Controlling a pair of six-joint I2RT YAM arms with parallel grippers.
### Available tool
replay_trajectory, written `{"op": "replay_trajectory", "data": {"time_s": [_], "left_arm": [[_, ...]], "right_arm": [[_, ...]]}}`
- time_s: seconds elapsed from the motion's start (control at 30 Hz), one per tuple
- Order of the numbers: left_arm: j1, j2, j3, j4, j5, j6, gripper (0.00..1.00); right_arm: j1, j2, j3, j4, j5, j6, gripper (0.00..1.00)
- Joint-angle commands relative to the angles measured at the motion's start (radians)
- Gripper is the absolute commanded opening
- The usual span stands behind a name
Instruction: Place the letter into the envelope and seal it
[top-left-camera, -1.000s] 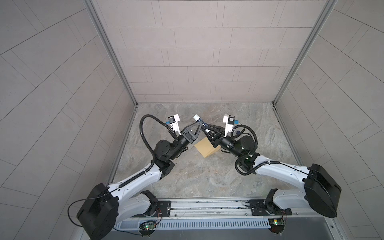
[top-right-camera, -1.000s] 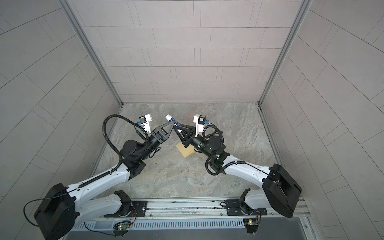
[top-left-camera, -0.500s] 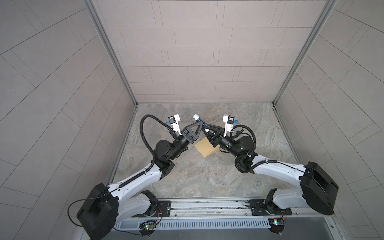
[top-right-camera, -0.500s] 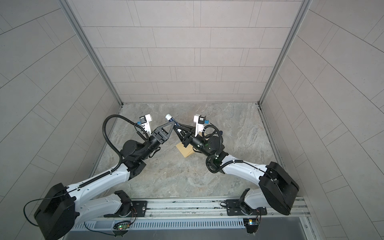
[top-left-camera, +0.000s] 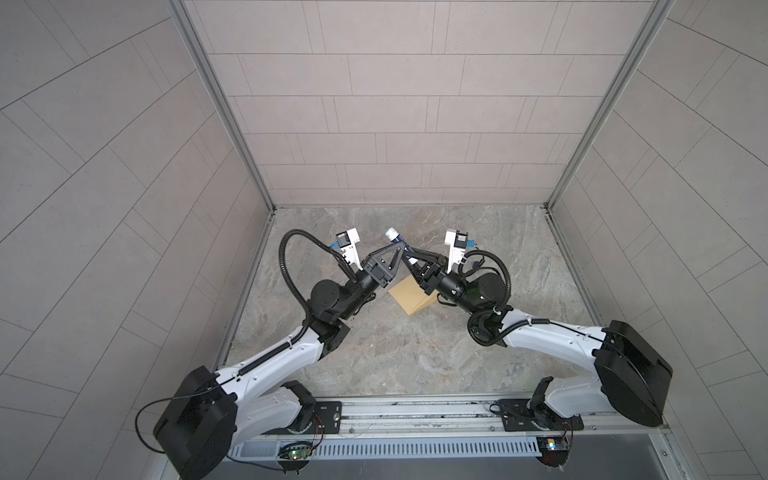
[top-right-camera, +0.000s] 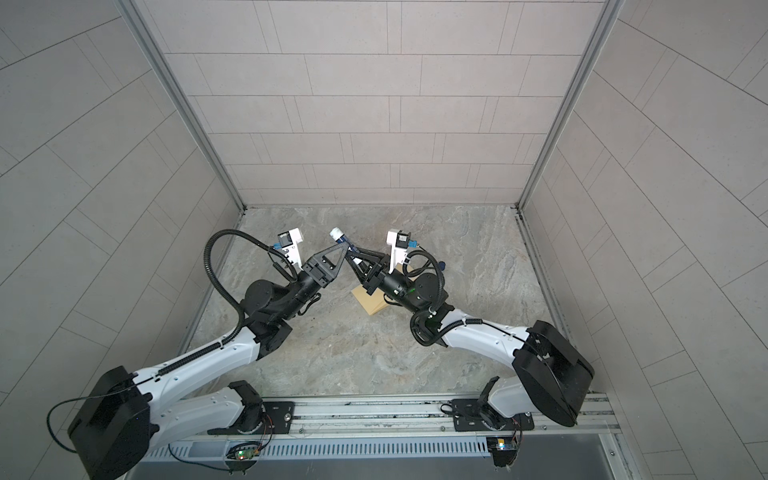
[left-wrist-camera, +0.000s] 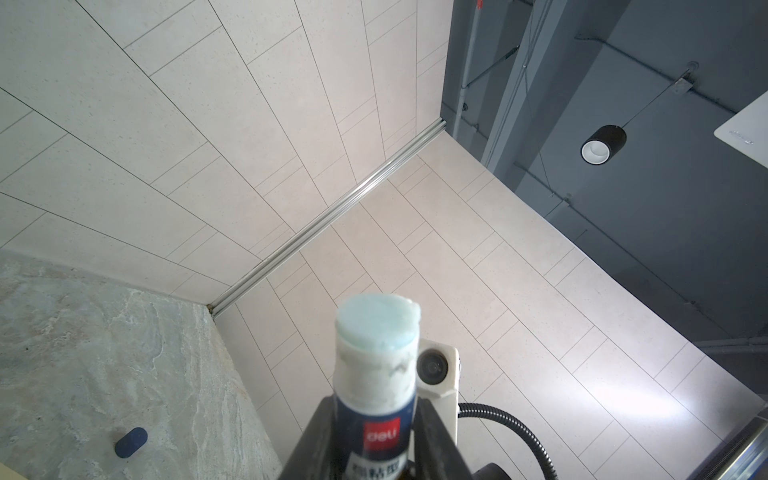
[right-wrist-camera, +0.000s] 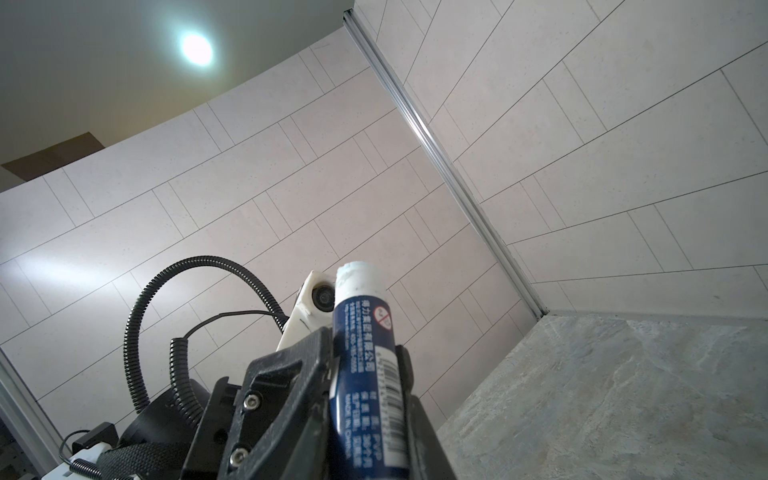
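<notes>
In both top views the two arms meet in the middle of the frame, a little above the centre, and they are raised over the grey stone-pattern counter. The left gripper and the right gripper are tip to tip around one glue stick, which points toward the back wall with its white end up. In the left wrist view the glue stick has no cap, the pale blue glue shows at its end, and the black fingers are closed on its blue body from both sides. In the right wrist view the fingers of the right gripper are also closed on the same stick. The envelope lies flat on the counter just below the grippers, at the centre of the frame, and the right arm covers its right part; it is seen the same way in the other eye. A small dark blue cap lies alone on the counter.
</notes>
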Motion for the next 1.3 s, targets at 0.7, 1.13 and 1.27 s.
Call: {"op": "replay_trajectory", "data": {"time_s": [0.7, 1.13, 1.27], "left_arm": [[0.011, -0.096, 0.008, -0.048, 0.020, 0.128, 0.35], [0.013, -0.106, -0.001, -0.050, 0.015, 0.134, 0.11], [0.013, -0.109, -0.001, -0.051, 0.019, 0.137, 0.03]], "right_arm": [[0.005, -0.037, 0.023, -0.063, -0.093, -0.015, 0.00], [0.004, -0.028, 0.021, -0.050, -0.110, 0.006, 0.00], [0.004, -0.032, 0.020, -0.056, -0.113, 0.002, 0.02]]}}
